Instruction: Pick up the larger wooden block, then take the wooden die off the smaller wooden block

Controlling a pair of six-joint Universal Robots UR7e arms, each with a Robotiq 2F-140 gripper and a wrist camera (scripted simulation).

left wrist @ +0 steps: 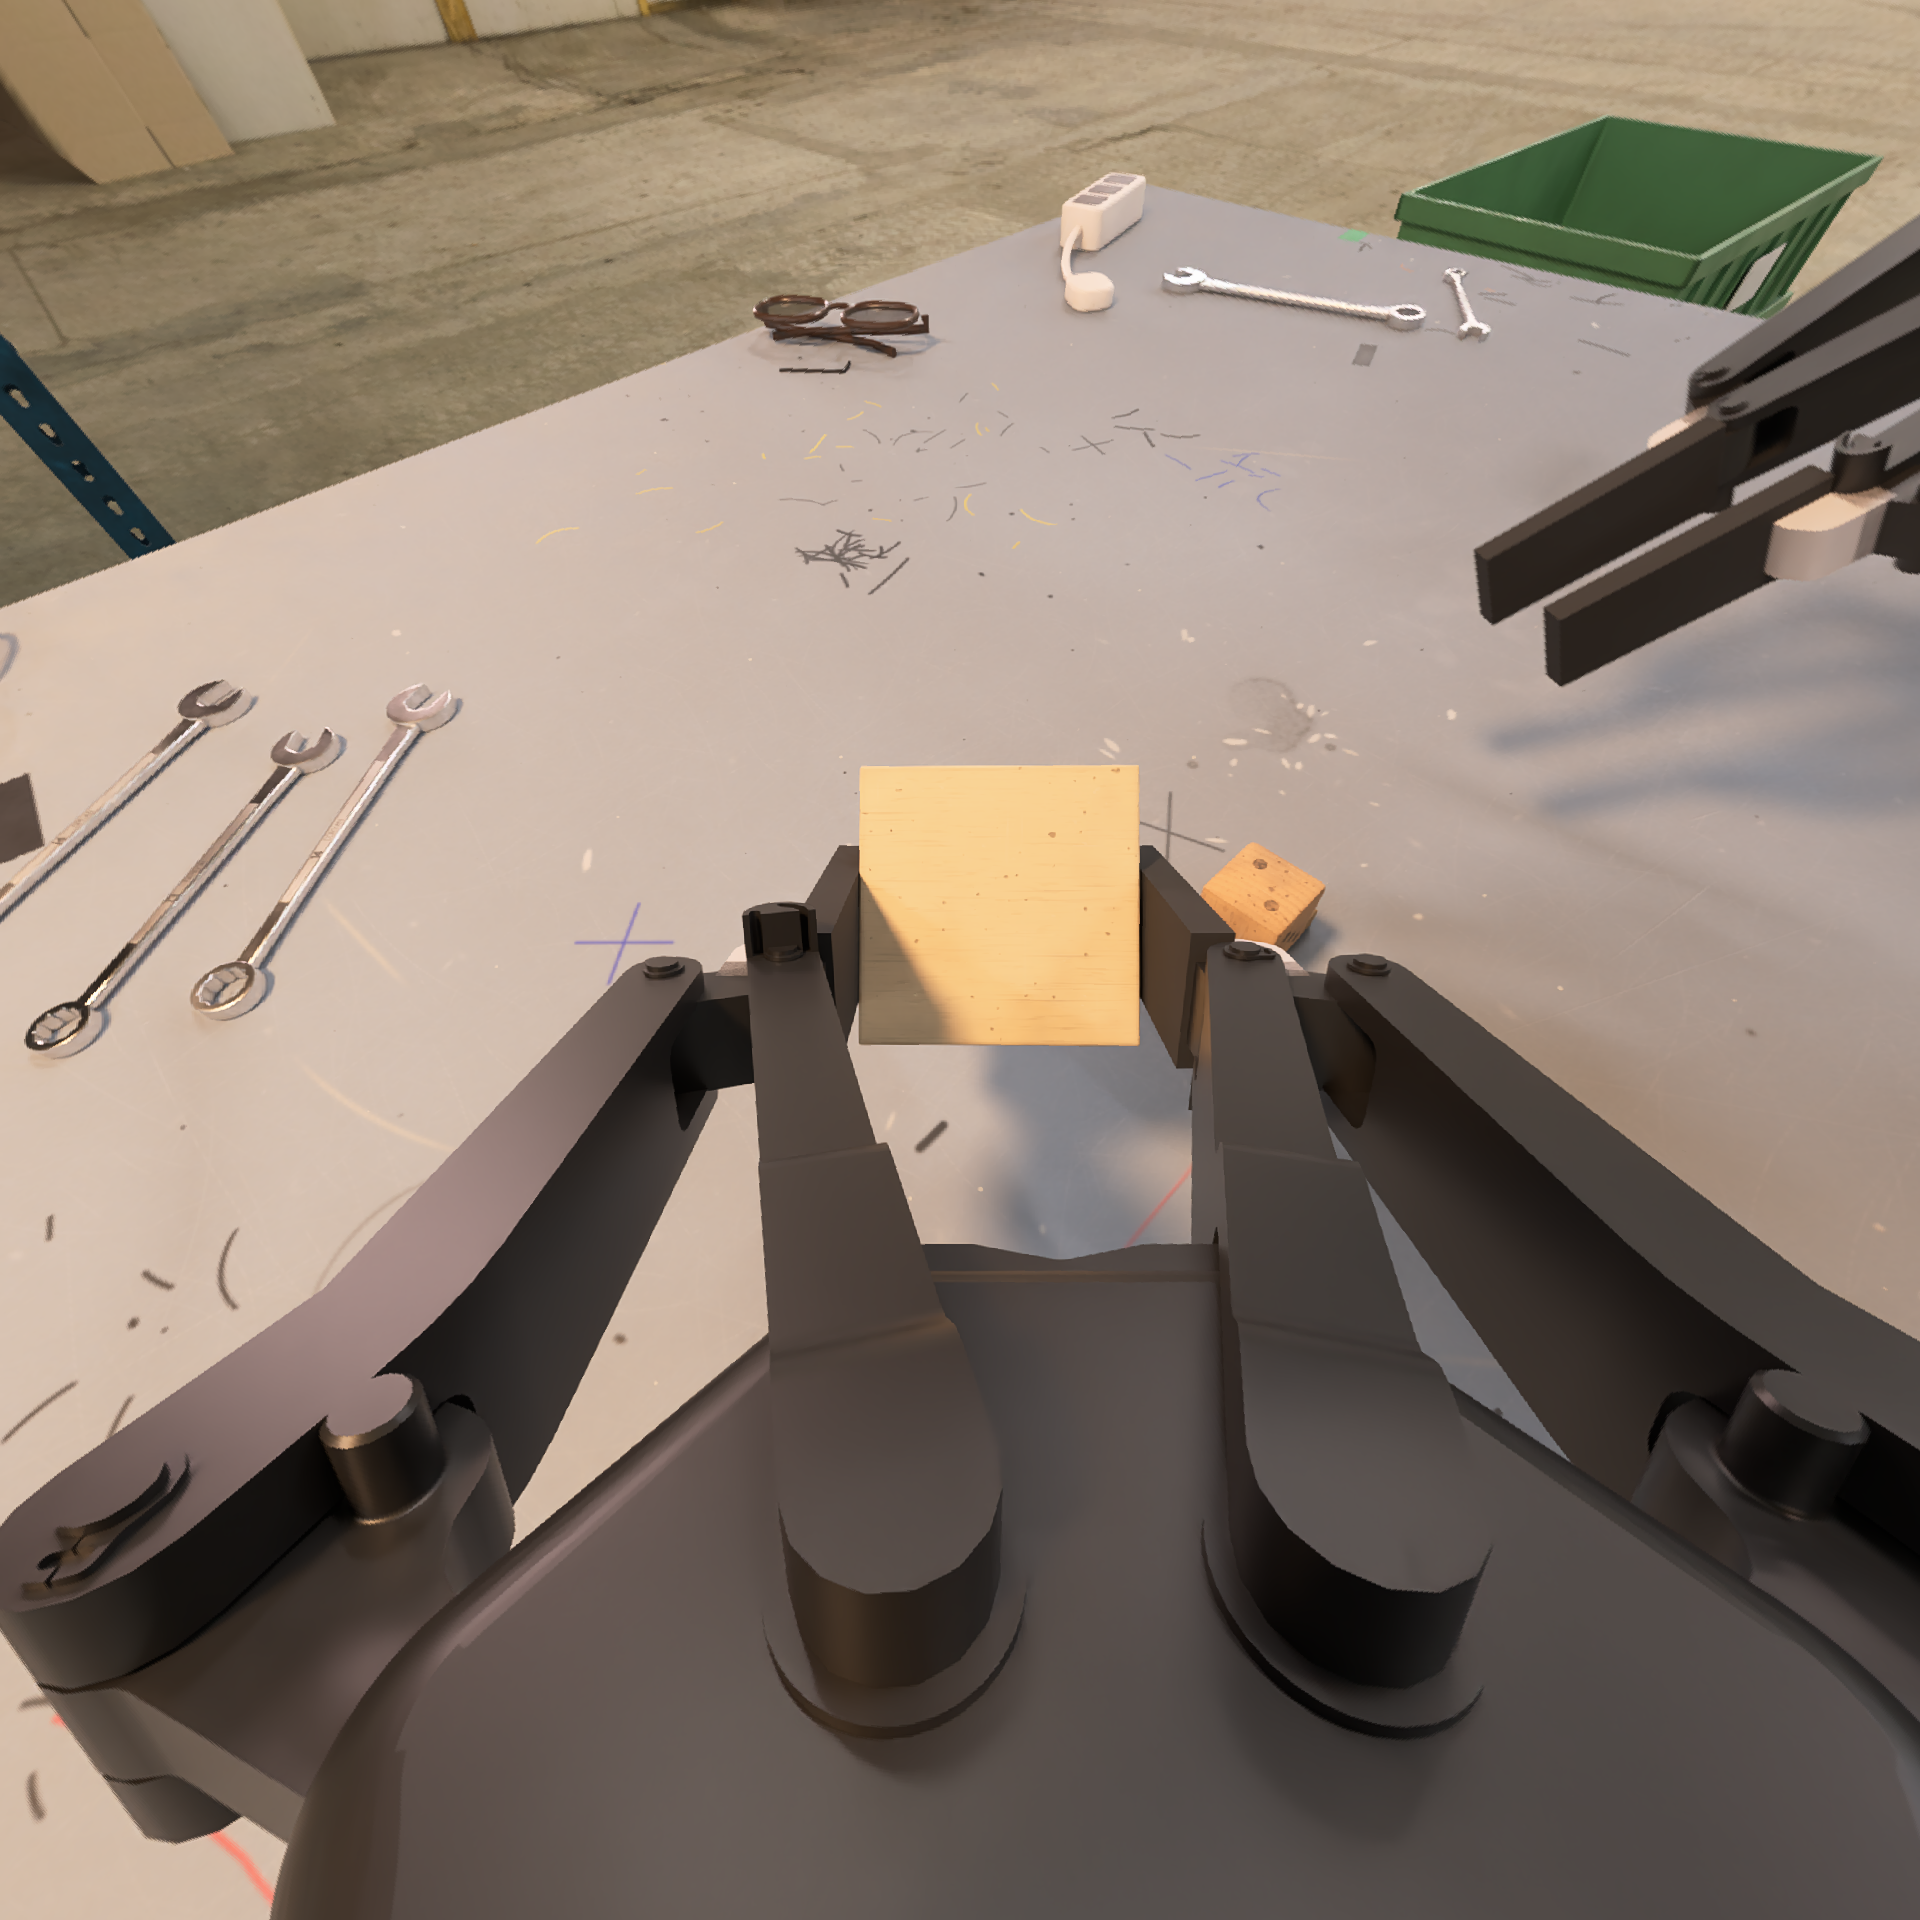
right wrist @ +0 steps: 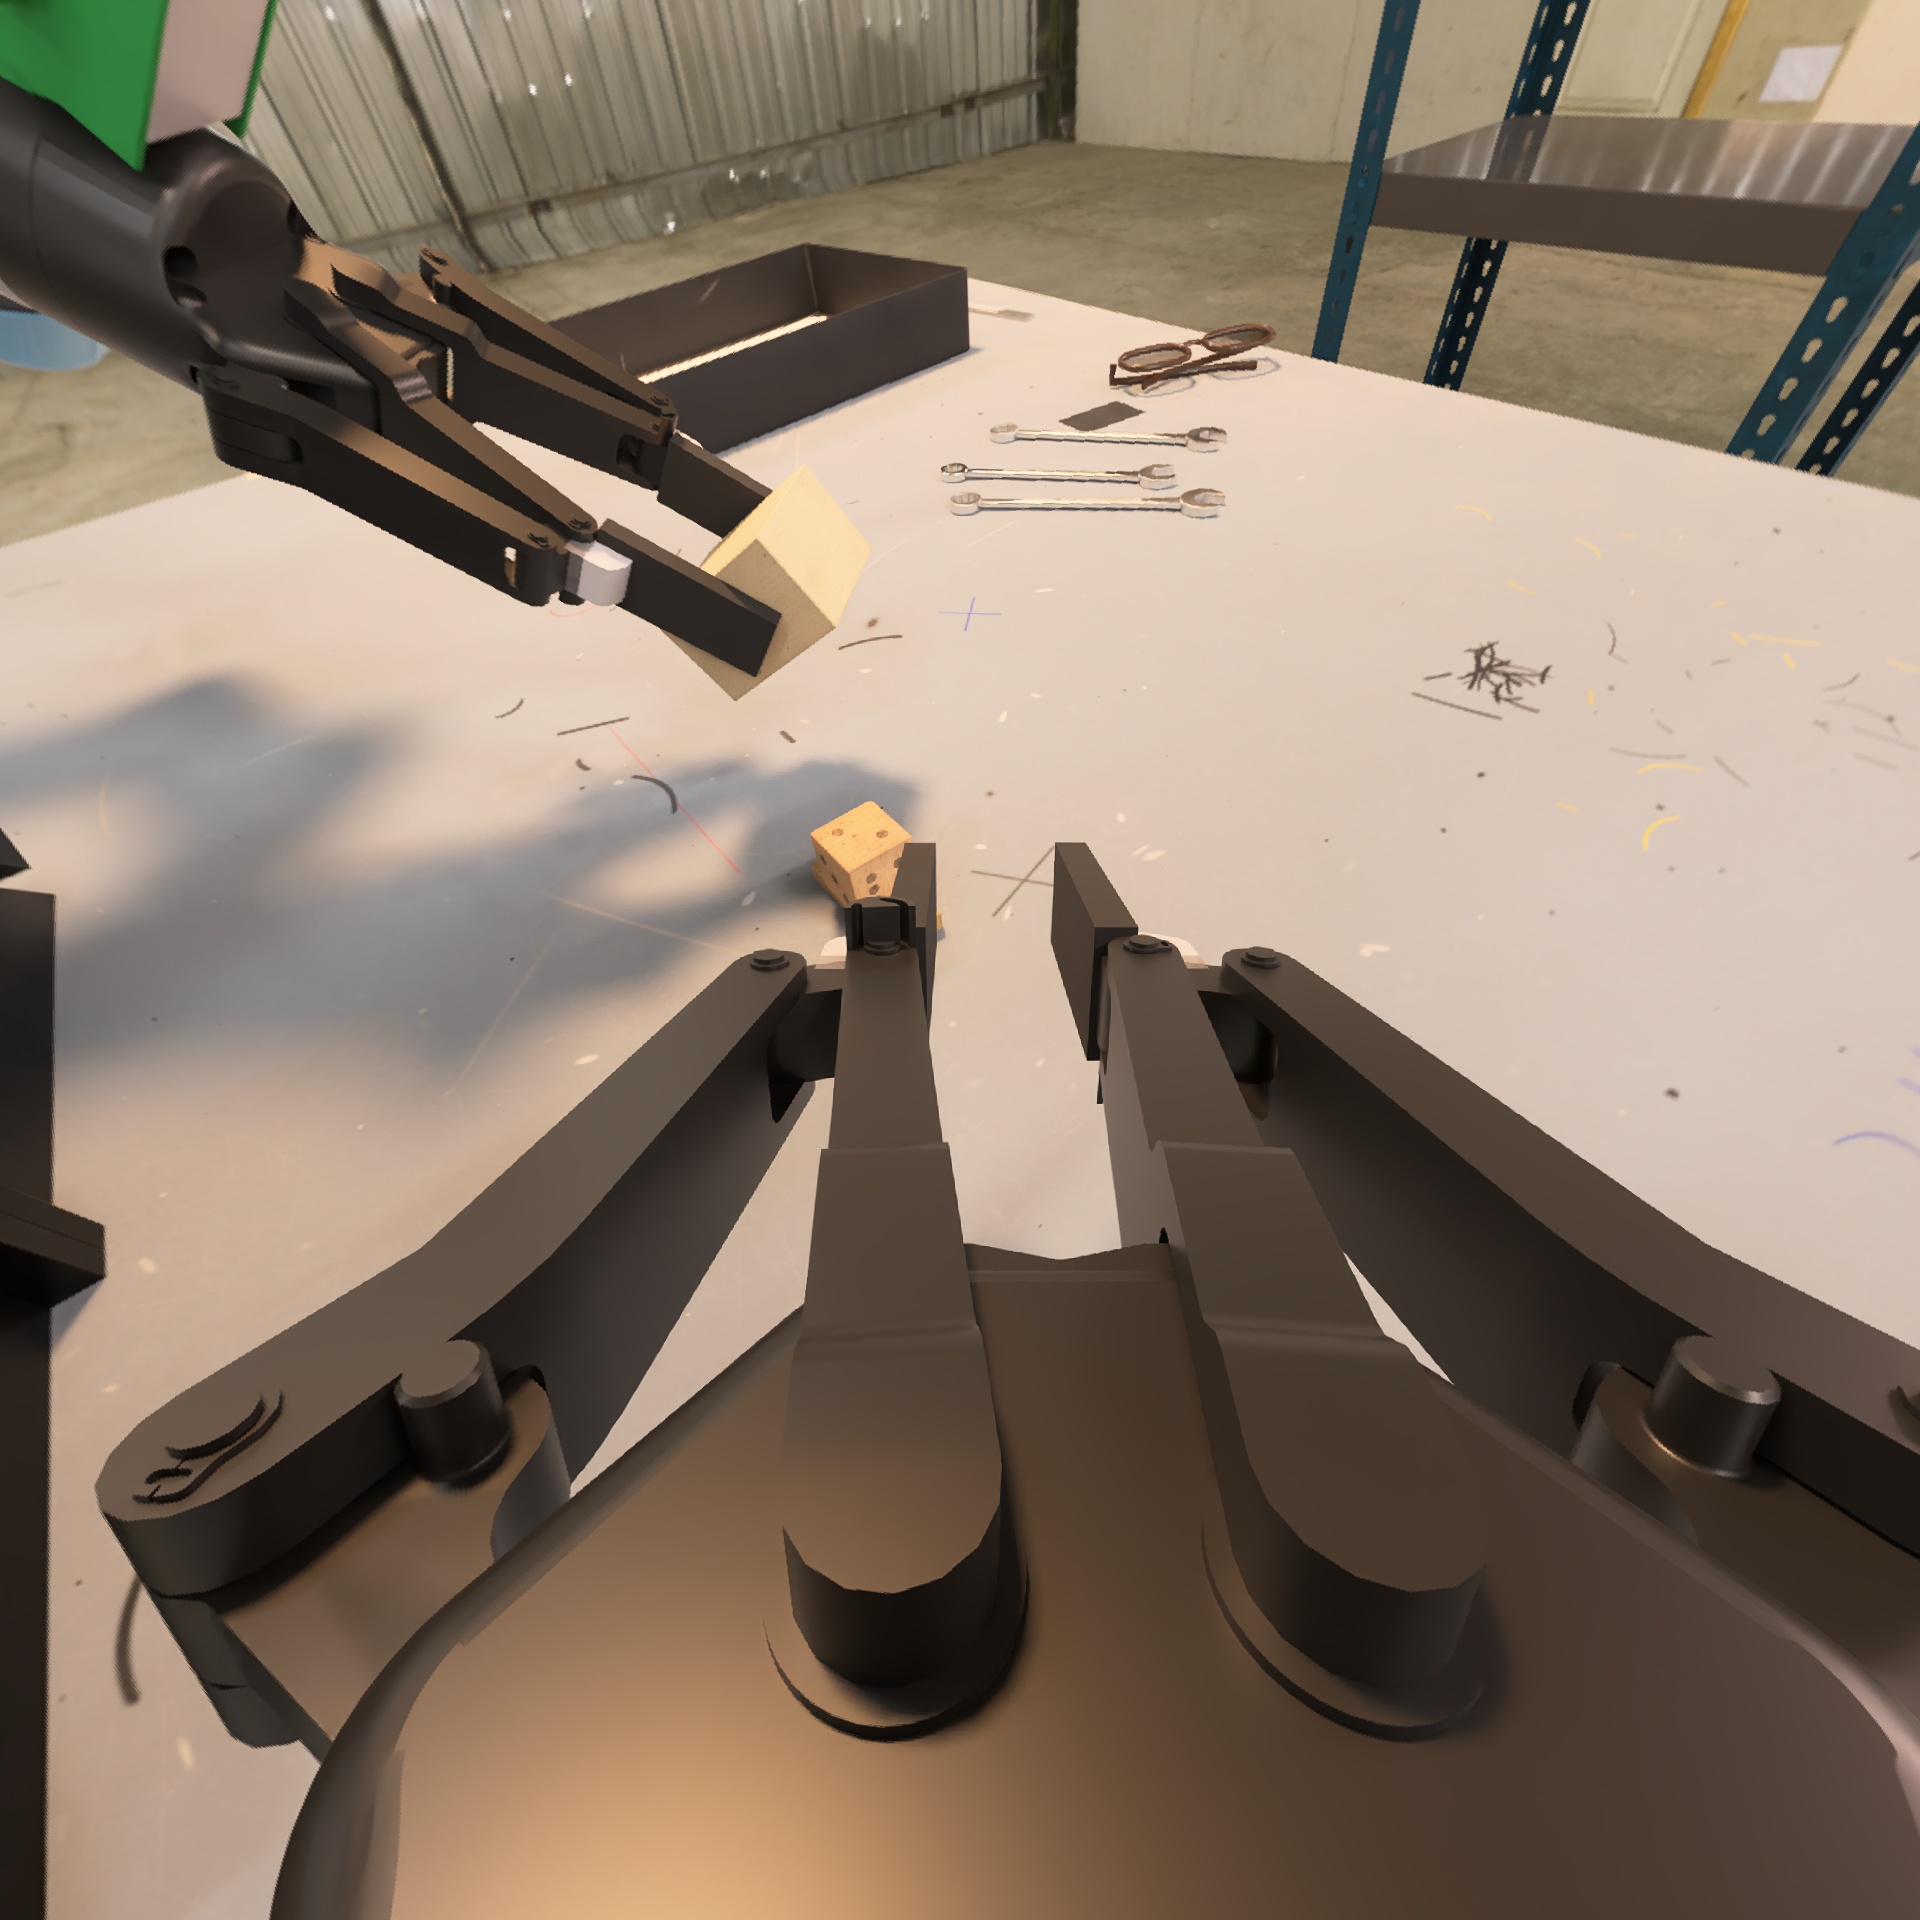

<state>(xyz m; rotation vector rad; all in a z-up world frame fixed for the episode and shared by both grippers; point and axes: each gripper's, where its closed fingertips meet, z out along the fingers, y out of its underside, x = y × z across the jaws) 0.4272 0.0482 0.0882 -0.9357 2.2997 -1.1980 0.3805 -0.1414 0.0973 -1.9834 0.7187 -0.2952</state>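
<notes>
My left gripper [left wrist: 997, 935] is shut on the larger wooden block [left wrist: 997, 904], a pale cube, with one finger on each side. The right wrist view shows the left gripper [right wrist: 743, 592] holding that block [right wrist: 800, 556] tilted above the table. The wooden die [left wrist: 1262, 888], small and darker, sits on the table just right of the held block. In the right wrist view the die [right wrist: 860, 850] is just left of my right gripper [right wrist: 992, 883], which is open with a narrow gap and empty. A sliver of wood shows under the die; I cannot tell what it is.
Three wrenches [left wrist: 208, 862] lie on the grey table [left wrist: 623, 623] at the left. Glasses [left wrist: 842, 322], a white power strip [left wrist: 1101, 208] and two more wrenches [left wrist: 1288, 296] lie far off. A green bin [left wrist: 1631, 208], a dark tray [right wrist: 790, 312] and blue shelving [right wrist: 1507, 208] stand at the edges.
</notes>
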